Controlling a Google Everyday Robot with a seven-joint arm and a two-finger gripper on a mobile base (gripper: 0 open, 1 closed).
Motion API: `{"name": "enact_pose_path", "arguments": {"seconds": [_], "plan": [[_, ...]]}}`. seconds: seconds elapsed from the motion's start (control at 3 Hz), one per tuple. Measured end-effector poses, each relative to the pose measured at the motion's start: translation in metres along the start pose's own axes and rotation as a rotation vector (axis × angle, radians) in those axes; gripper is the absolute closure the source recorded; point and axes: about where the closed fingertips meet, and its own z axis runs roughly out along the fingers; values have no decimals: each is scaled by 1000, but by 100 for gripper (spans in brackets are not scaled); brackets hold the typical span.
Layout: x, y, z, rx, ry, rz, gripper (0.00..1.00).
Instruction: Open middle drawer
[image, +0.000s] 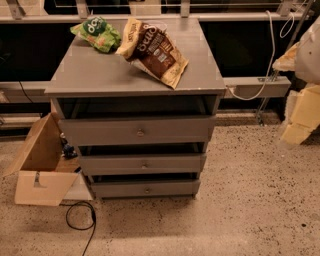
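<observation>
Gripper pale, blocky, cut off at right frame edge, grip unreadable | middle drawer flat grey front, round metal knob, between taller and slimmer fronts | crinkled green bag at cabinet top back-left corner

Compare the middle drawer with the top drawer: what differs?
Height: the top drawer has the tallest front; the middle drawer has a lower one. Position: the top drawer sits under the cabinet top, the middle drawer between it and the bottom drawer. Gap: the dark slot above the top drawer looks taller than the one above the middle drawer. Shared: grey flat fronts, one small round centre knob. The gripper is partly in view.
</observation>
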Motion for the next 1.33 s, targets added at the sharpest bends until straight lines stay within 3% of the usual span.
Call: {"name": "enact_pose_path", "arguments": {"seconds": [0.33,0.67,1.0,1.33], "plan": [[0,0,0,0,0,0,0],[-2,7,18,-30,-57,-1,0],[-37,53,113,-158,-284,-51,0],[-74,89,190,-239,-380,-85,0]]}}
